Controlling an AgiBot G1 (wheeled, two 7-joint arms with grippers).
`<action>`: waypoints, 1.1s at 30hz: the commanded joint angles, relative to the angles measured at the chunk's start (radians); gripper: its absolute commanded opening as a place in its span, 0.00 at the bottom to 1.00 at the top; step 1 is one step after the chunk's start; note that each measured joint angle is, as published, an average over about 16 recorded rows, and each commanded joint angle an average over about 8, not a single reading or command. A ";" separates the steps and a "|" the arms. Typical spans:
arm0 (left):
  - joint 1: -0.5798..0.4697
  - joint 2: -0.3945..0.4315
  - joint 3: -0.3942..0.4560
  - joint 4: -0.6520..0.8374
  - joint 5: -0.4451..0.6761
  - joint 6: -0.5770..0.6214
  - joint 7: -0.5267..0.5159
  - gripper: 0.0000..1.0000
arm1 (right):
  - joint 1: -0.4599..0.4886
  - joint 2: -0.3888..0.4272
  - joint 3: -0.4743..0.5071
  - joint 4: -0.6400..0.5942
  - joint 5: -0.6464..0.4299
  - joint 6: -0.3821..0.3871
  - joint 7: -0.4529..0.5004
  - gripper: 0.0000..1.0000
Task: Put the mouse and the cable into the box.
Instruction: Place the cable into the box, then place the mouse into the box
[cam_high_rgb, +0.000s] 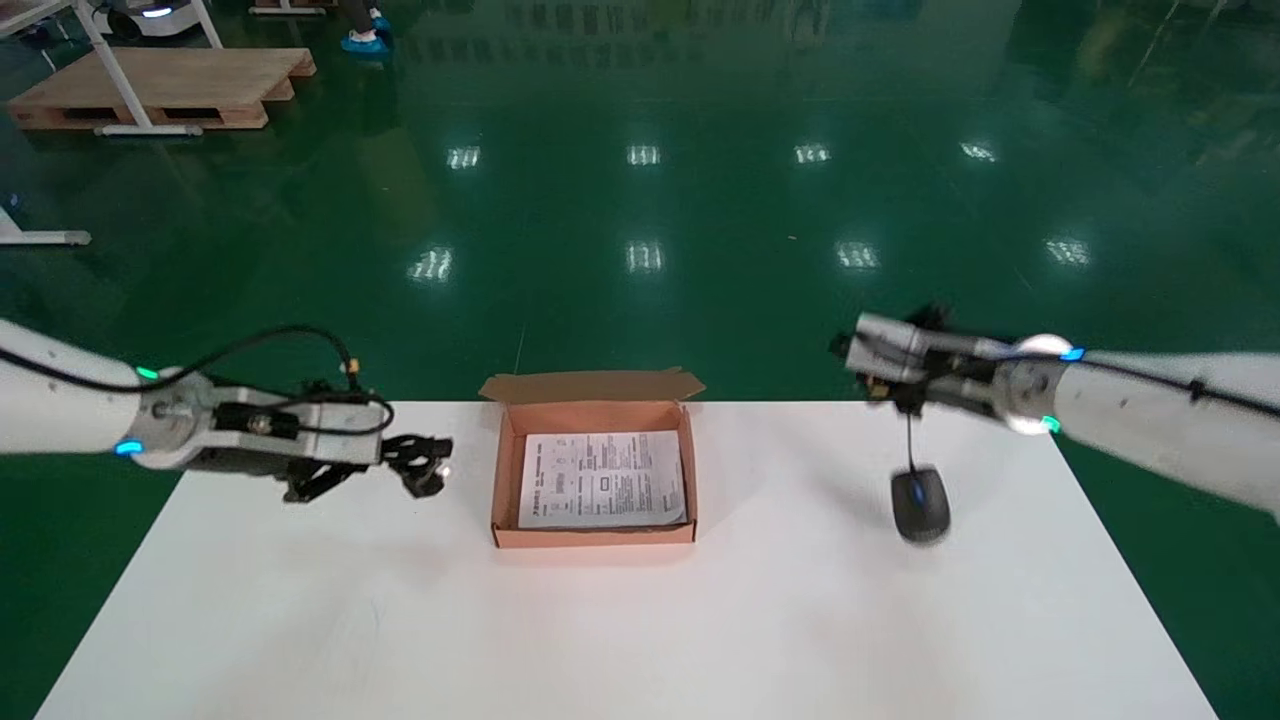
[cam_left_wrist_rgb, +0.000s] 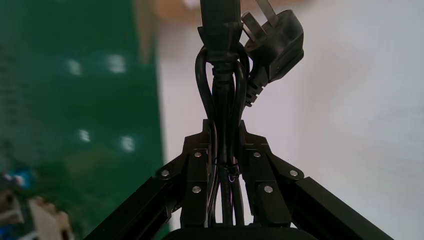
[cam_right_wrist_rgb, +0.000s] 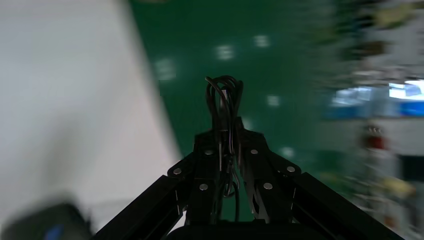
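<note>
Left tool (cam_high_rgb: 402, 462) held above bench (cam_high_rgb: 640, 620), just left of box (cam_high_rgb: 497, 485); fingers clamped on bundled power cable (cam_left_wrist_rgb: 222, 85), plug (cam_left_wrist_rgb: 276, 40) seen past fingertips. Right tool (cam_high_rgb: 858, 362) held over bench's far right part, clamped on coiled mouse cord (cam_right_wrist_rgb: 223, 97). Mouse (cam_high_rgb: 920, 503) hung from cord below right tool, well right of box; contact with bench cannot be told. Box stood open at bench's middle, printed sheet (cam_high_rgb: 603, 478) laid flat inside.

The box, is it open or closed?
Open. The box has its lid flap folded back, and a printed sheet shows inside.
</note>
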 joint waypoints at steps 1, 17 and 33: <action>-0.032 -0.014 -0.018 -0.038 -0.030 0.024 0.024 0.00 | 0.047 0.004 0.013 -0.022 -0.002 0.054 -0.018 0.00; 0.013 0.241 -0.095 0.132 -0.197 -0.104 0.100 0.00 | 0.240 -0.033 0.062 -0.105 0.049 0.146 -0.092 0.00; 0.141 0.237 -0.027 -0.056 -0.186 -0.339 0.185 0.00 | 0.228 -0.033 0.058 -0.104 0.044 0.143 -0.089 0.00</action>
